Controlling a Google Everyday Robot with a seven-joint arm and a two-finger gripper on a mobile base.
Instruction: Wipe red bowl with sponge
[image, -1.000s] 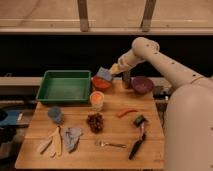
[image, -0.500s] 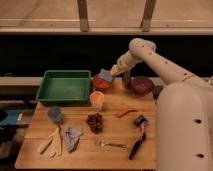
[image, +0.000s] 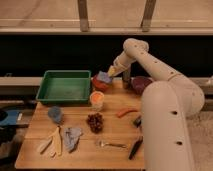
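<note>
Reaching arm (image: 155, 70): yours, white, bent in from the right over the table's back edge.
Table (image: 120, 129): wooden, cluttered.
Green tray (image: 65, 86): back left.
Purple bowl (image: 141, 84): back right, partly behind your arm.
Red bowl (image: 98, 86): back centre, between green tray and purple bowl, just behind the orange-topped cup (image: 96, 100).
Sponge (image: 104, 77): blue-grey, tilted, held over the red bowl.
Gripper (image: 112, 72): at the sponge's upper right edge, clamped on it.

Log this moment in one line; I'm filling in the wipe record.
gripper: above red bowl, shut on sponge | sponge: over red bowl, contact unclear | red bowl: beside tray
</note>
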